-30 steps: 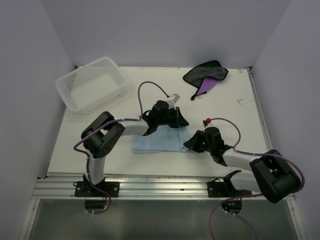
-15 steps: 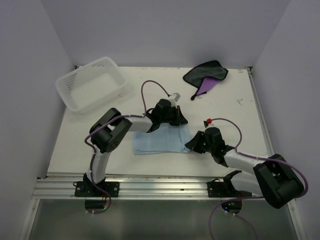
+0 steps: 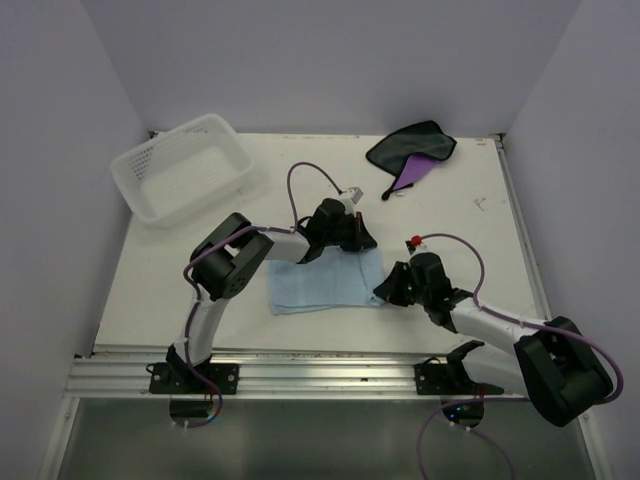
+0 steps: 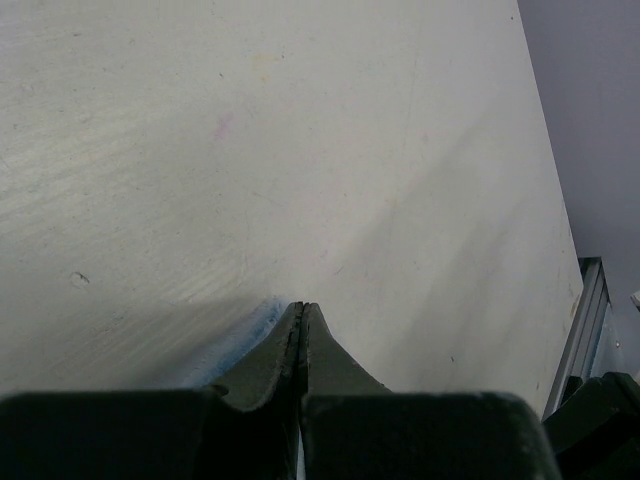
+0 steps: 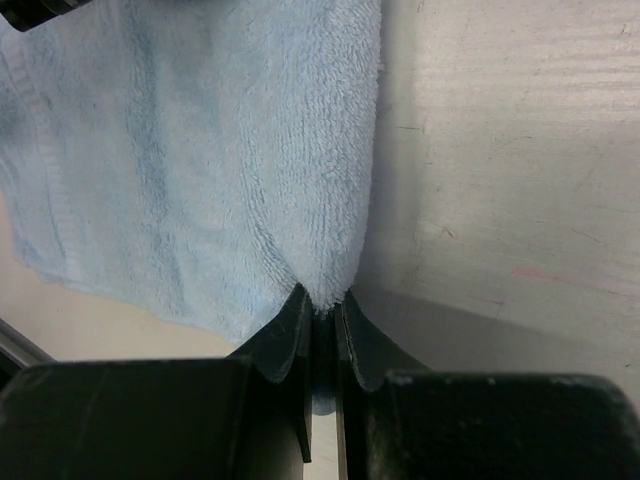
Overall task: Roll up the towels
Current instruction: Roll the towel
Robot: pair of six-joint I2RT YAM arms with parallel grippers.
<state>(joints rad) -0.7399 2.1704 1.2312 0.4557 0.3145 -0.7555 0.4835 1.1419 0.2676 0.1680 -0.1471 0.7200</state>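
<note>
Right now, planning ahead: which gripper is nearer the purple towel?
Left. Left gripper: short of the purple towel, at the blue towel's far edge. Right gripper: pinching its near corner, nearer the front.

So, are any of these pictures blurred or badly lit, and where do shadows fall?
Top view: soft even light, sharp, shadows faint. Left wrist view: the left tool is dark, with a grey shadow on the table around it. Right wrist view: the blue towel is crisp; the right tool casts shadow to its right.

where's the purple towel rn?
Top view: the purple towel lies crumpled at the far edge of the table, right of centre, beyond the light blue towel and across from the white basket.
</note>
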